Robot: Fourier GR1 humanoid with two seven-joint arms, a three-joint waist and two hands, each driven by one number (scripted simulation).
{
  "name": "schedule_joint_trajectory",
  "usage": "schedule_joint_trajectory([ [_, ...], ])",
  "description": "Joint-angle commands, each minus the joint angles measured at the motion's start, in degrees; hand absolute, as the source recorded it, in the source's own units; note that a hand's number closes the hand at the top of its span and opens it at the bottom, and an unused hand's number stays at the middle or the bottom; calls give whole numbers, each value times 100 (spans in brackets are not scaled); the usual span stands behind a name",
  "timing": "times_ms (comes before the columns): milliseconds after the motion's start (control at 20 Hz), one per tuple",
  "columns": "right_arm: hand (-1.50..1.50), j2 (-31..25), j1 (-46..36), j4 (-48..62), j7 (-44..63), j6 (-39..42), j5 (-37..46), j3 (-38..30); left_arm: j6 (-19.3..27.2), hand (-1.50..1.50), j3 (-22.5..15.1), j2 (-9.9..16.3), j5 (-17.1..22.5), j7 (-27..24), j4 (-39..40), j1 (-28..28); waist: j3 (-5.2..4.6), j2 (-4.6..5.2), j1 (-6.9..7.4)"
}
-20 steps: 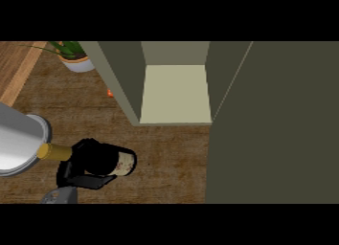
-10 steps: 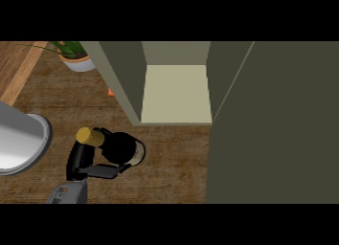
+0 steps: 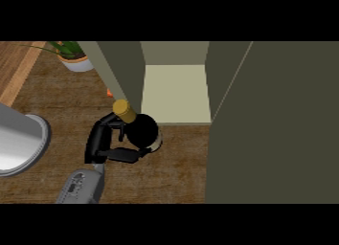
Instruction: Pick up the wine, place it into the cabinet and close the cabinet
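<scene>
The wine bottle (image 3: 144, 130) is dark with a gold-capped neck (image 3: 124, 111) that points away from me. My left hand (image 3: 99, 141) is shut on it, fingers curled round its left side and the thumb under its body. The hand holds it just in front of the open cabinet's left wall (image 3: 121, 67). The cabinet's pale shelf floor (image 3: 176, 95) lies up and to the right of the bottle and has nothing on it. The open cabinet door (image 3: 285, 124) is the broad dark panel on the right. My right hand does not show.
A large grey cylindrical shape (image 3: 10, 143) fills the left edge, close to the hand. A potted plant (image 3: 72, 56) stands at the back left on the wooden counter (image 3: 59, 100). A small orange thing (image 3: 109, 93) peeks out beside the cabinet wall.
My left hand has carried the bottle up and to the right, toward the cabinet opening. The neck has swung from pointing left to pointing away from me.
</scene>
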Motion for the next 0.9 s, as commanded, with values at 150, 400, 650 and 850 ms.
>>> schedule_joint_trajectory([
  [150,-150,-68,263,-808,256,54,-421,-155,965,150,-799,-35,-451,792,95,-633,-1,5,-51],
  [400,-150,40,1,-288,33,110,-330,-238,1533,150,-1218,-29,-371,1014,485,-1163,-3,24,-104],
  [650,-150,-182,321,-581,55,328,-572,-378,1619,150,-1354,-22,-51,1511,130,-1382,-2,11,-178],
  [850,-150,-135,304,-676,103,298,-762,-332,2039,150,-1574,-19,15,1713,212,-1437,-4,18,-211],
])
